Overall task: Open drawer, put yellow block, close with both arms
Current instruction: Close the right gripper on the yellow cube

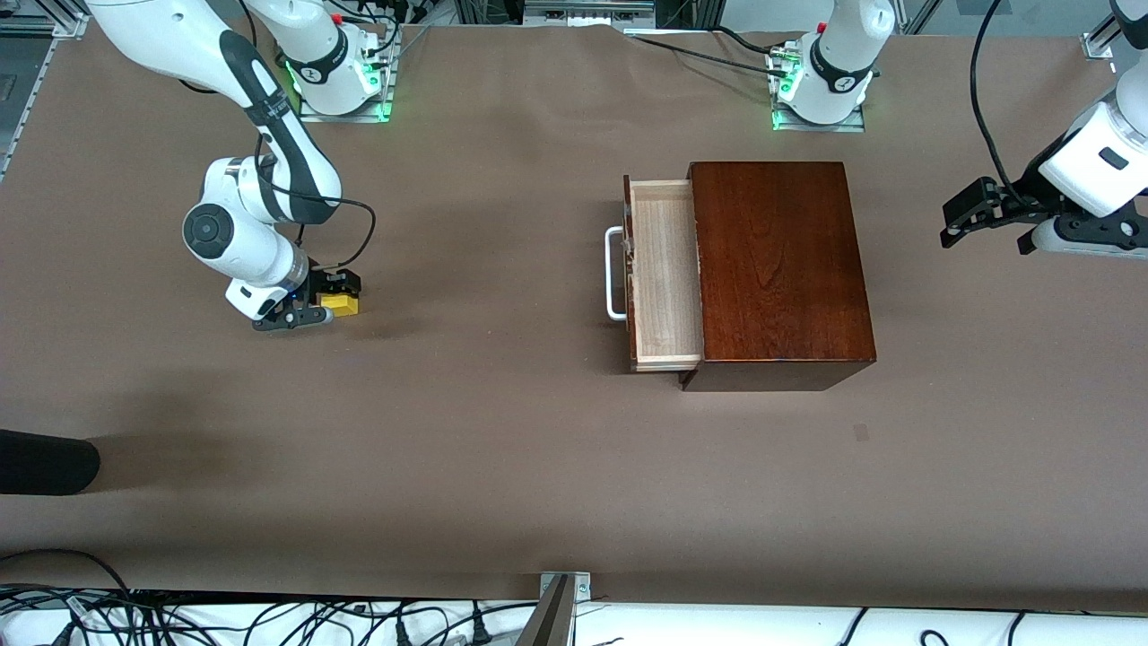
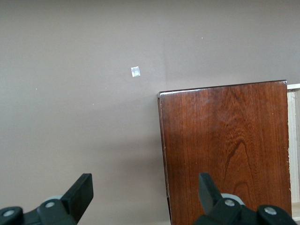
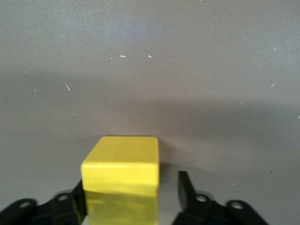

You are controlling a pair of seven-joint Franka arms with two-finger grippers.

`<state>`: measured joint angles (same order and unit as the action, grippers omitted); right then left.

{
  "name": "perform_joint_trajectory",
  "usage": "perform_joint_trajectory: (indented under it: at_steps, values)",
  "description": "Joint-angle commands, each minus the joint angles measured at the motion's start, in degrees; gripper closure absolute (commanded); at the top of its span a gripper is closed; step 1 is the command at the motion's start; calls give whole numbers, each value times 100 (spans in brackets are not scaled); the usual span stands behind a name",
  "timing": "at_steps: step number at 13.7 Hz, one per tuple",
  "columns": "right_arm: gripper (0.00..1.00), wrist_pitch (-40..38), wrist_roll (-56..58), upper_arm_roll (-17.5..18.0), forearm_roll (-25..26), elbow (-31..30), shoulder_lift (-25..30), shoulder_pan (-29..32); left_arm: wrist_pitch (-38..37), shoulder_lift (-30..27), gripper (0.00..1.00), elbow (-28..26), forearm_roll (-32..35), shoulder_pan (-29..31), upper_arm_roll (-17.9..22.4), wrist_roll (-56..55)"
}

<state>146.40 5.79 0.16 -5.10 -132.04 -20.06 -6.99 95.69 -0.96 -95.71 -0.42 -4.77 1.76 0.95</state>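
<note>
The yellow block (image 1: 341, 303) rests on the table toward the right arm's end. My right gripper (image 1: 325, 301) is down around it, open. In the right wrist view the block (image 3: 123, 171) touches one finger, with a gap to the other finger (image 3: 186, 190). The drawer (image 1: 665, 274) is pulled out of the mahogany box (image 1: 780, 269), its pale wood tray empty and its white handle (image 1: 614, 274) facing the right arm's end. My left gripper (image 1: 967, 215) is open and empty, up over the table at the left arm's end. The left wrist view shows the box top (image 2: 225, 145).
A black object (image 1: 45, 462) lies at the table's edge, nearer the front camera, at the right arm's end. A metal bracket (image 1: 560, 597) and cables sit along the front edge. A small pale mark (image 2: 135, 71) is on the brown table cover.
</note>
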Motion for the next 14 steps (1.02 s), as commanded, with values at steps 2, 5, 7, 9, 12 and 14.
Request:
perform_joint_trajectory:
  at_steps: [2,5,7,9,12,14]
  values:
    - [96,47,-34,46,-97,-6,125,5,-111,-71,0,-18,-72,2,-9,37]
    - [100,-451,45,212,-88,467,309,5,-200,-71,0,-18,-72,11,-1,46]
    - [100,-1469,97,344,-53,1361,266,-4,-200,-62,0,-9,-72,2,-9,46]
    - [100,-2349,54,476,-27,2258,213,-196,-200,-62,0,-9,-81,2,-9,37]
    - [100,-3062,71,485,324,3436,-40,-812,-200,-62,0,-9,-81,2,-9,37]
    - [100,-3791,98,485,334,4428,-435,-1293,-208,-62,0,-9,-81,2,-18,37]
